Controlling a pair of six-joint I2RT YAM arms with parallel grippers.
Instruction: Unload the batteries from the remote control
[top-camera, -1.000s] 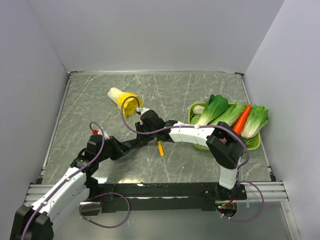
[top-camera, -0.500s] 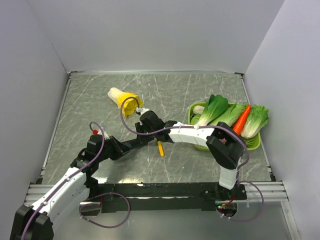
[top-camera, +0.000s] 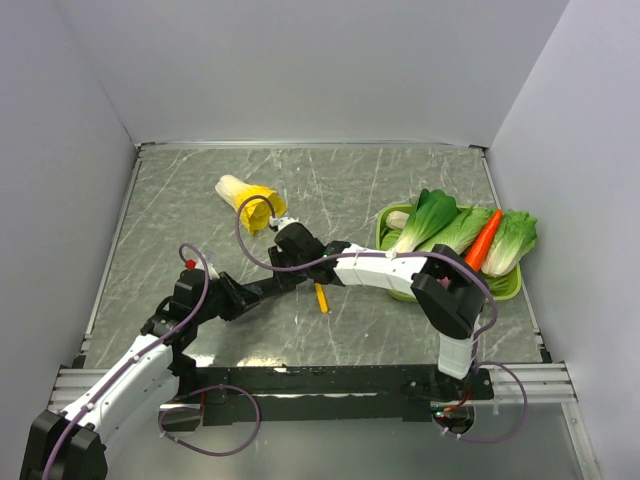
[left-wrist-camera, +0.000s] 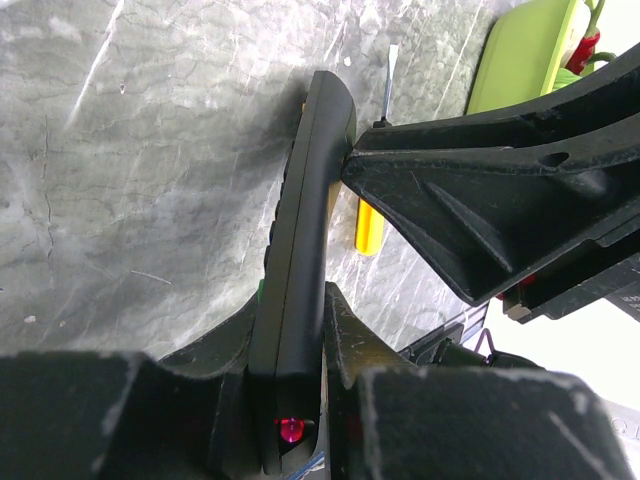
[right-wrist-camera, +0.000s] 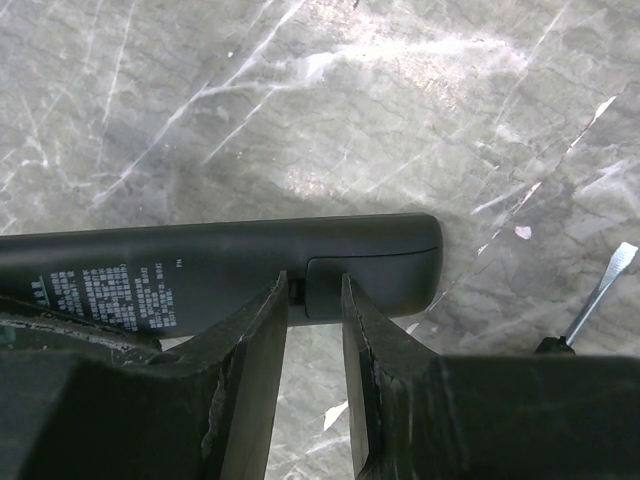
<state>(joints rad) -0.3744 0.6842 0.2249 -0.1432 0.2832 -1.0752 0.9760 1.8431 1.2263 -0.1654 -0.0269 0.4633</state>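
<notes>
Low in the left wrist view, the left gripper (left-wrist-camera: 288, 335) clamps the one remote control (left-wrist-camera: 300, 250). The right gripper (right-wrist-camera: 312, 290), jaws a narrow slit, touches its closed battery cover (right-wrist-camera: 370, 285). Batteries hidden. One screwdriver (top-camera: 320, 297), partly covered.

Grey marbled tabletop (top-camera: 400, 180) is enclosed by plain pale walls (top-camera: 300, 70). Yellow-handled screwdriver (top-camera: 321, 297) is laid flat near the centre, and its flat tip is seen in the right wrist view. Yellow-and-white toy vegetable (top-camera: 245, 200) is placed rear left. Lime-green tray (top-camera: 512, 287) at the right is loaded with three bok choy (top-camera: 428, 218) and a carrot (top-camera: 484, 238). Small white item (top-camera: 398, 218) at the tray's left end can't be identified.
</notes>
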